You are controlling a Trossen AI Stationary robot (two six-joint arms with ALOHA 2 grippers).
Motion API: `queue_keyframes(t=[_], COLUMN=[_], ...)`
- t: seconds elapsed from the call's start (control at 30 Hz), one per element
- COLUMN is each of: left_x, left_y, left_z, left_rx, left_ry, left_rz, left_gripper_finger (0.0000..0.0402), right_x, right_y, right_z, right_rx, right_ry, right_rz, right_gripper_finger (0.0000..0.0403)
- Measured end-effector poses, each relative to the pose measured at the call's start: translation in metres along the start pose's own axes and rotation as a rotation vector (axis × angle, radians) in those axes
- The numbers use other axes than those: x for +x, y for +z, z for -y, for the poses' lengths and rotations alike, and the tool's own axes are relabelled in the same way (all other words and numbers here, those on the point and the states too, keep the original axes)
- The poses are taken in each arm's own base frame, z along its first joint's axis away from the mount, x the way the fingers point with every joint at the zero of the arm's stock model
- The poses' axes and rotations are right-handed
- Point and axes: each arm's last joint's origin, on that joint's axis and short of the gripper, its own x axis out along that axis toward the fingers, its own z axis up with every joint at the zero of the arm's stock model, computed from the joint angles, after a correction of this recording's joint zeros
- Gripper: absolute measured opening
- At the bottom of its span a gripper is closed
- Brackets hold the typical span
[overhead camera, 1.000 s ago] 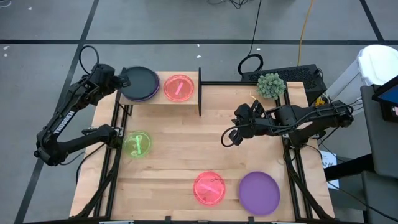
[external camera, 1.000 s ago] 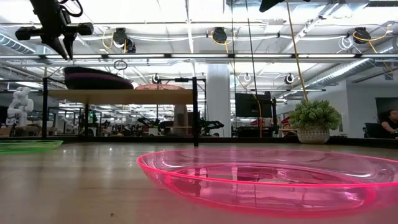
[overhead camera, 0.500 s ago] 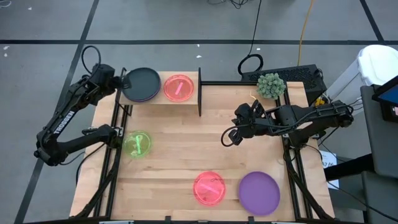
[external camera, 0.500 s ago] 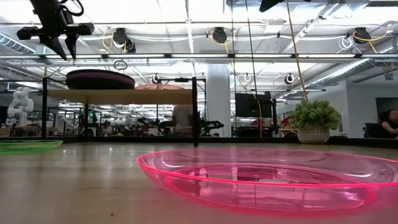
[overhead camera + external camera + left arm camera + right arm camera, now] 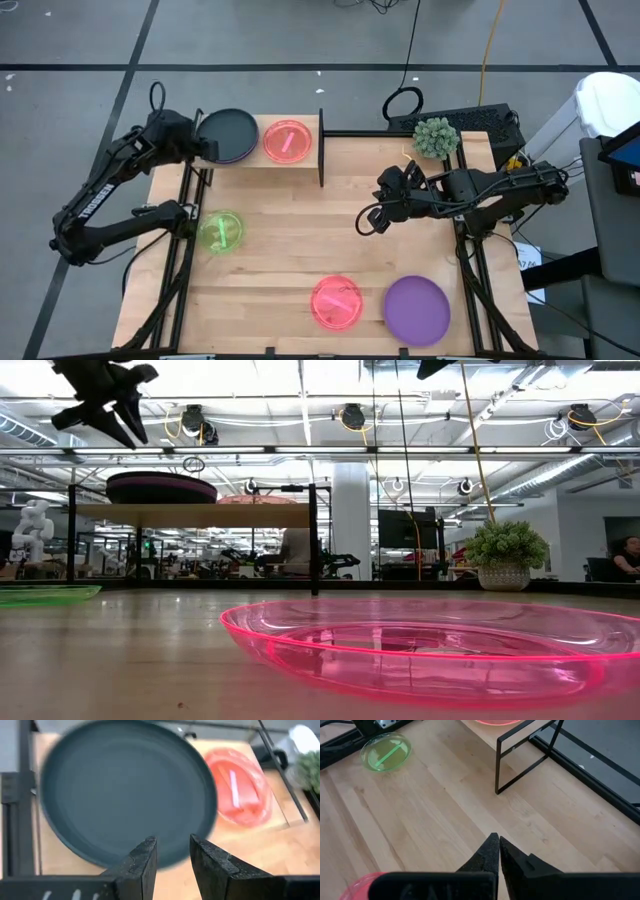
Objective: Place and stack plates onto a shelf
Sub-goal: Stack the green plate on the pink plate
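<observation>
Dark teal plate (image 5: 125, 795) lay just ahead of narrowly parted, empty left fingers (image 5: 145, 865) — green plate (image 5: 221, 231) farther from them; right fingers (image 5: 490, 851) pinched together, empty.

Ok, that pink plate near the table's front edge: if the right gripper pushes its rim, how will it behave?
The pink plate looks thin and translucent, so probably light; likely it slides on the smooth table rather than tips. Its low, flared rim may flex under the right gripper. It sits beside the purple plate, so could nudge it.
</observation>
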Motion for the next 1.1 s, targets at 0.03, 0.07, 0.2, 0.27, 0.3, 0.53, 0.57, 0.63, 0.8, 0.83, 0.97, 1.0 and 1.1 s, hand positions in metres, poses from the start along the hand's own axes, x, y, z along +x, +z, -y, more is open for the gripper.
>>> queue_keyframes(t=[0.03,0.07,0.2,0.27,0.3,0.53,0.57,0.63,0.8,0.83,0.97,1.0,1.1], left_x=[-0.001,-0.002,-0.007,-0.008,-0.008,-0.013,-0.013,-0.013,-0.009,-0.007,0.001,0.004,0.014], left_y=[-0.002,-0.005,-0.013,-0.017,-0.020,-0.037,-0.040,-0.044,-0.058,-0.060,-0.076,-0.081,-0.097], left_z=[0.001,0.003,0.009,0.012,0.014,0.022,0.023,0.027,0.039,0.043,0.066,0.071,0.083], left_rx=[0.006,0.018,0.095,0.145,0.173,0.286,0.302,0.352,0.517,0.545,0.647,0.672,0.702], left_ry=[-0.014,-0.028,-0.085,-0.108,-0.117,-0.161,-0.169,-0.186,-0.207,-0.220,-0.255,-0.240,-0.132], left_rz=[-0.014,-0.023,-0.057,-0.092,-0.112,-0.214,-0.228,-0.262,-0.374,-0.391,-0.465,-0.491,-0.548], left_gripper_finger=[0.0120,0.0120,0.0120,0.0120,0.0120,0.0120,0.0120,0.0120,0.0120,0.0120,0.0120,0.0120,0.0120], right_x=[0.000,0.000,0.000,0.000,0.000,0.000,0.001,0.001,0.003,0.004,0.005,0.006,0.006], right_y=[0.000,0.000,0.000,0.000,0.000,0.000,0.001,0.001,0.004,0.005,0.007,0.007,0.007], right_z=[0.000,0.000,0.000,0.000,0.000,0.000,0.001,0.001,0.005,0.005,0.008,0.008,0.009], right_rx=[0.000,0.000,0.000,0.009,0.014,-0.001,-0.003,-0.004,-0.002,-0.006,-0.022,-0.024,-0.021], right_ry=[0.000,0.000,0.001,0.001,0.001,-0.001,-0.003,-0.006,-0.020,-0.022,-0.031,-0.032,-0.034], right_rz=[0.000,0.000,-0.001,-0.001,-0.001,0.000,0.000,0.001,0.002,0.003,0.001,0.001,0.001], right_gripper_finger=[0.0000,0.0000,0.0000,0.0000,0.0000,0.0000,0.0000,0.0000,0.0000,0.0000,0.0000,0.0000,0.0000])
